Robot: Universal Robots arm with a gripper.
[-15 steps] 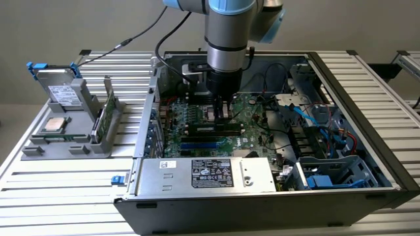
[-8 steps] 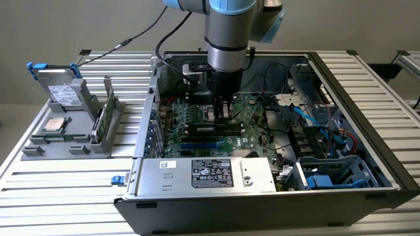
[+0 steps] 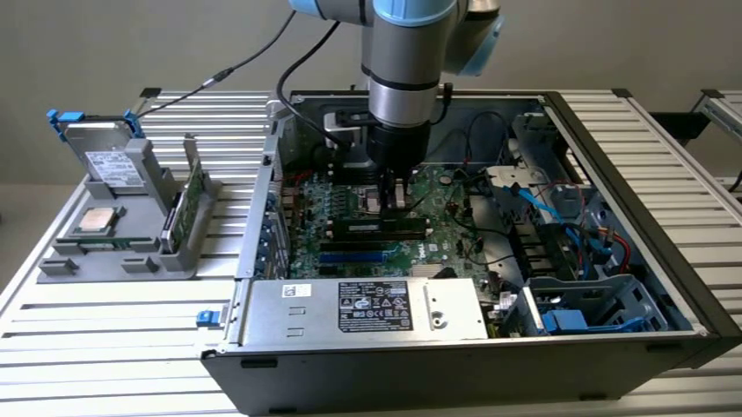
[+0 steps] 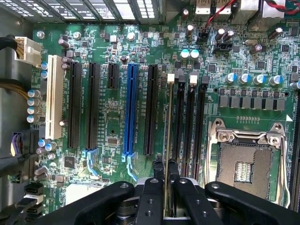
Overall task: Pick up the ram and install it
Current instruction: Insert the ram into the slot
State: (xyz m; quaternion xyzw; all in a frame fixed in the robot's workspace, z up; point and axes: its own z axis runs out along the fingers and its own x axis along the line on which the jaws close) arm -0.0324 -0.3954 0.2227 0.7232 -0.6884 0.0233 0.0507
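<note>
My tool (image 4: 165, 165) hangs inside the open computer case (image 3: 649, 174), low over the motherboard (image 4: 112, 117), with its fingers (image 4: 158, 165) drawn close and clamped on the ram (image 4: 167, 126). In the wrist view I see the ram edge-on, a thin strip running away from the fingers, lined up with the memory slots (image 4: 190, 122) between the long black card slots and the bare processor socket (image 4: 243, 164). So the pick-up is done, and I judge the install to be under way but not finished: the stick is over the outermost slot, and I cannot tell whether it touches it. The grey holder (image 3: 116, 252) sits well apart on the counter (image 3: 116, 347).
</note>
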